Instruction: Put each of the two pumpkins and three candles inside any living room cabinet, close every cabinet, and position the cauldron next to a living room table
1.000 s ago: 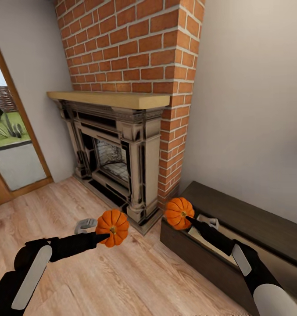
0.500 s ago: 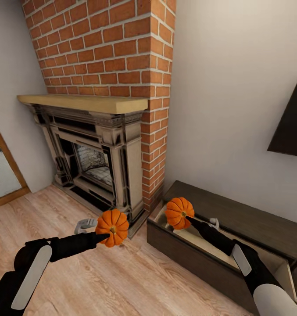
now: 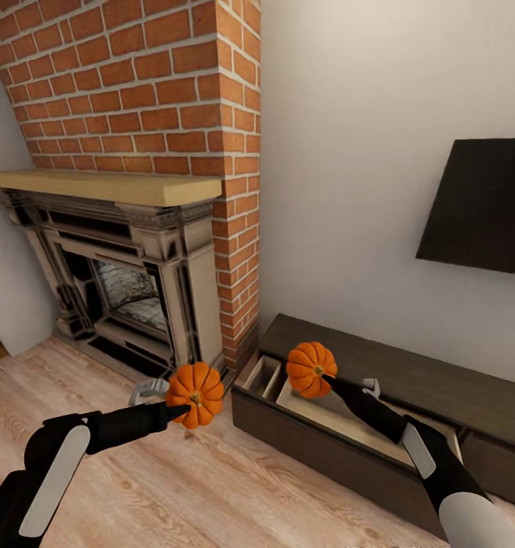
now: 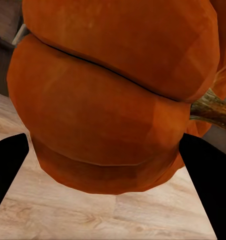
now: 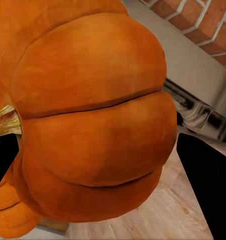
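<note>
- Left gripper (image 3: 182,412): your jaws pinch a bright orange, ribbed round pumpkin (image 3: 195,393) with a short tan stem; it hangs over the light wood-plank floor (image 3: 173,487), in front of the fireplace (image 3: 128,297), short of the drawer
- Right gripper (image 3: 329,378): your jaws pinch the second orange ribbed pumpkin (image 3: 311,369), held above the open drawer (image 3: 348,426) of the long, low, dark brown wooden cabinet (image 3: 409,373) under the wall-mounted black TV (image 3: 481,205)
- Deciding relation: the pale drawer interior lies directly below and slightly behind the right pumpkin, so your right arm is the nearer one; the drawer's long axis runs along the wall, away to your right
- Left pumpkin: lies to the left of the drawer's near corner, so it likely needs carrying rightward over the dark front panel before release
- Wrist views: each shows a pumpkin (image 4: 113,95) pressed between two black fingertips (image 4: 8,160), stem off to one side; the right one (image 5: 93,115) likewise
- Hard to make out: a pale grey part of your own grippers behind the left pumpkin and another (image 3: 371,387) behind the right arm, both partly hidden
- Cut off: the cabinet's right end runs out of view
</note>
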